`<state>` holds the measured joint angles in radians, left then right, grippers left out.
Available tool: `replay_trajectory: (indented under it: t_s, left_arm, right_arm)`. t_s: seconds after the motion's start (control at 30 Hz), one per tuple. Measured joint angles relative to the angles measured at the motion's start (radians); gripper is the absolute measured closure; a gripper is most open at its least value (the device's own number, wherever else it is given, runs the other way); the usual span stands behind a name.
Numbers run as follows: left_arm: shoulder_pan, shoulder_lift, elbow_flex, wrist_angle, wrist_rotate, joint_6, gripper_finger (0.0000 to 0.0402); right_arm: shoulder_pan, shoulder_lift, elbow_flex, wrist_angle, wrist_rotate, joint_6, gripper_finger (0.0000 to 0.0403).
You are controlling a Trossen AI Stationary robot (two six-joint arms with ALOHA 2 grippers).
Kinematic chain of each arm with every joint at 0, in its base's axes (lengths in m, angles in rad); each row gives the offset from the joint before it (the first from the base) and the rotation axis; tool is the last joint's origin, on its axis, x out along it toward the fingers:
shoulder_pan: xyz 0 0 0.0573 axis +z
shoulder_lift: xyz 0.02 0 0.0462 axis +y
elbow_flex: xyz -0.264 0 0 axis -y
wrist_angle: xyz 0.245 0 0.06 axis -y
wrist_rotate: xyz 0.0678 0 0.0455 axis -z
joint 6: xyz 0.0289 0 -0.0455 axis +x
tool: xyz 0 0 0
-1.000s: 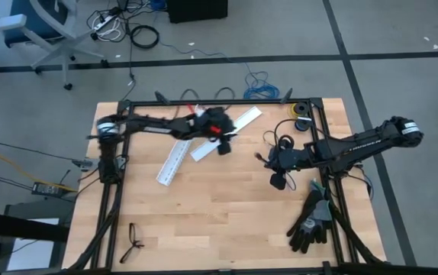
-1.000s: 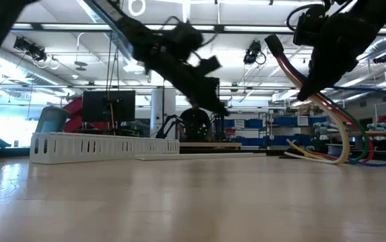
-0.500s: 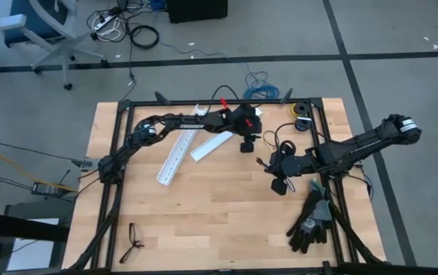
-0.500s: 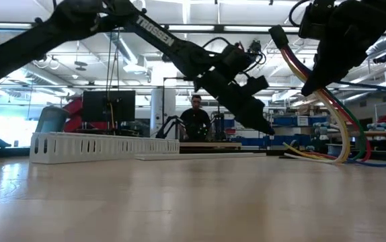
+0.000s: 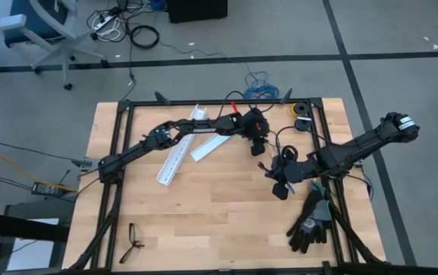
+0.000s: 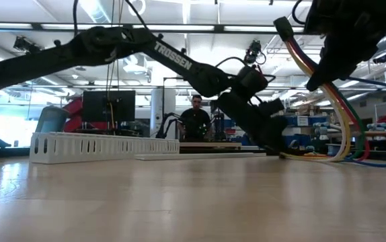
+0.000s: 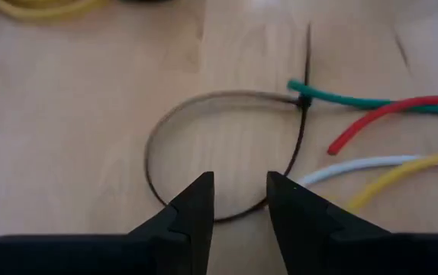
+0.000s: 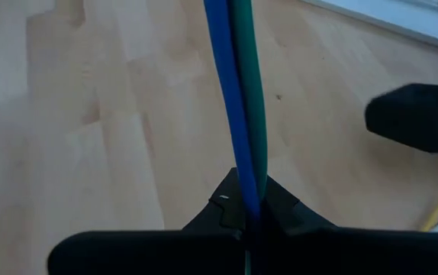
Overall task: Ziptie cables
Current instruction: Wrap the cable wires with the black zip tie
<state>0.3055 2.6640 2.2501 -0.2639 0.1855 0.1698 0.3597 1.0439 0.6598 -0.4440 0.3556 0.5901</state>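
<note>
Since a second ago: left arm has swung from over the white duct pieces toward the right, and its gripper now sits low at the far middle of the table, beside the wires.
Ziptie: thin dark plastic strip bent into a round loop, lying flat on the wood just ahead of the left gripper; its straight tail sticks out past the small head, where the green wire meets it.
Cables: thin glossy wires, green, red, white and yellow, fanning out on the table from the ziptie head; in the low view they rise in a curved bundle to the right gripper.
Left fingers: dark, wedge-shaped, parted with a narrow gap, nothing between them, tips just at the near arc of the loop.
Right gripper: fingers closed on a blue and a green wire; the arm reaches in from the right edge.
Table: pale butcher-block wood inside a black frame.
Around: a white slotted duct piece and a flat, smooth white strip lie left of the ziptie, under the left arm; black work gloves at the near right; eyeglasses at the near left; yellow tape roll at the far right corner; coiled blue cable on the floor beyond.
Background: a person stands behind the table in the low view.
</note>
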Motion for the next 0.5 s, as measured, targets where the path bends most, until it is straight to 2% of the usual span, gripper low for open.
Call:
replay_trajectory:
  t_s: [0.13,0.27,0.5]
  left_arm:
    - [0.000,0.047,0.103,-0.103,-0.005,-0.036,0.0279]
    - [-0.001,0.044,0.114,-0.207,-0.015,-0.029,0.0305]
    - [0.000,-0.042,0.111,-0.627,-0.037,-0.047,0.0379]
  right_arm:
    - [0.020,0.000,0.000,0.002,0.020,0.011,0.0403]
    - [0.027,0.000,0.000,0.001,0.030,0.014,0.0403]
    - [0.027,0.000,0.000,-0.006,0.036,0.012,0.0403]
